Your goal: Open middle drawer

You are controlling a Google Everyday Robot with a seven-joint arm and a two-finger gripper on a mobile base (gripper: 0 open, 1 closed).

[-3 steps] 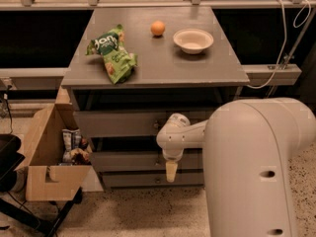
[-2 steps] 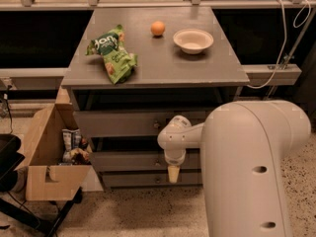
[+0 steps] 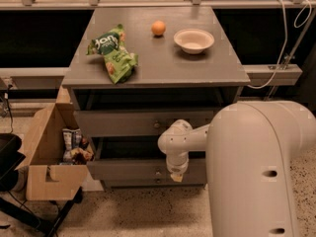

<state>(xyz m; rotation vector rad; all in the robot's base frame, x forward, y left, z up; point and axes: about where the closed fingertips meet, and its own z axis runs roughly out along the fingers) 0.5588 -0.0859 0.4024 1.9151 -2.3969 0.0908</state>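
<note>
The grey cabinet has three drawer fronts. The middle drawer (image 3: 123,170) is a wide low grey front with a small round knob (image 3: 158,172), and a dark gap shows above it. The taller top drawer (image 3: 118,123) sits above it, and the narrower lowest front (image 3: 128,183) below. My gripper (image 3: 176,176) hangs point-down from the white wrist (image 3: 174,143), in front of the middle drawer's front and just right of its knob. I cannot tell whether it touches the knob or the front.
A green chip bag (image 3: 112,53), an orange (image 3: 158,27) and a white bowl (image 3: 194,40) lie on the cabinet top. An open cardboard box (image 3: 47,181) with snacks stands at the cabinet's left. My large white arm body (image 3: 261,172) fills the right foreground.
My gripper has shifted slightly right and down along the middle drawer's front. The middle drawer now stands slightly further out; the things on top look the same.
</note>
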